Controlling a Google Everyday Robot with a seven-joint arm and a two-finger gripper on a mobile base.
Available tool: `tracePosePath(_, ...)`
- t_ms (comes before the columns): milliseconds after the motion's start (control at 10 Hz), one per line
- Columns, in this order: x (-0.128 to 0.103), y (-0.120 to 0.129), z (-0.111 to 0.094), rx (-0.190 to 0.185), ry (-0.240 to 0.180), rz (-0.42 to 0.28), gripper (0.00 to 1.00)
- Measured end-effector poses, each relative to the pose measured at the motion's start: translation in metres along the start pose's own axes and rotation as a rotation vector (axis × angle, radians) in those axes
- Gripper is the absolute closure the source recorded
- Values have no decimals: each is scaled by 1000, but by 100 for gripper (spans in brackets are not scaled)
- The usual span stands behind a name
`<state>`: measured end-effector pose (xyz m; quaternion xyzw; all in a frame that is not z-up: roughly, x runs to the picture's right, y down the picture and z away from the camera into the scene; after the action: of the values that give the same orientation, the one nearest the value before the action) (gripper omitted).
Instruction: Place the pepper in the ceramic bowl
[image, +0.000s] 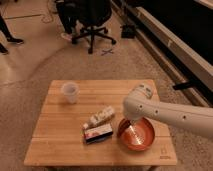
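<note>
Counter (60, 135) fully in view, wood. Arm (170, 112) enters from the right edge, elbow over the ceramic bowl (142, 142), covering its upper rim. Hand (134, 123) points down above the bowl, mostly hidden by the arm; grip state: cannot tell. Pepper not discernible, so no orientation. Left of the bowl: red-and-white box (98, 133), pale packet (101, 116), translucent cup (69, 92) further up-left.

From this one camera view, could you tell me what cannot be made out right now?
- Gripper: over the ceramic bowl, hidden behind the arm's end.
- Pepper: not visible; possibly hidden by the arm.
- Arm: cut off by the right edge.
- Box label: blurred.
</note>
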<state>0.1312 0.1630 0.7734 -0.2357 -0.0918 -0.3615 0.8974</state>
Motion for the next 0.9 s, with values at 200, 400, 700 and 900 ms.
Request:
tracePosePath(200,8,4,4,-1,8,-2,73)
tracePosePath(400,5,5,3,-3,6,8,73)
tracePosePath(700,14,6,2,14,0,24,56)
tracePosePath(900,14,9,4,8,12,38,53)
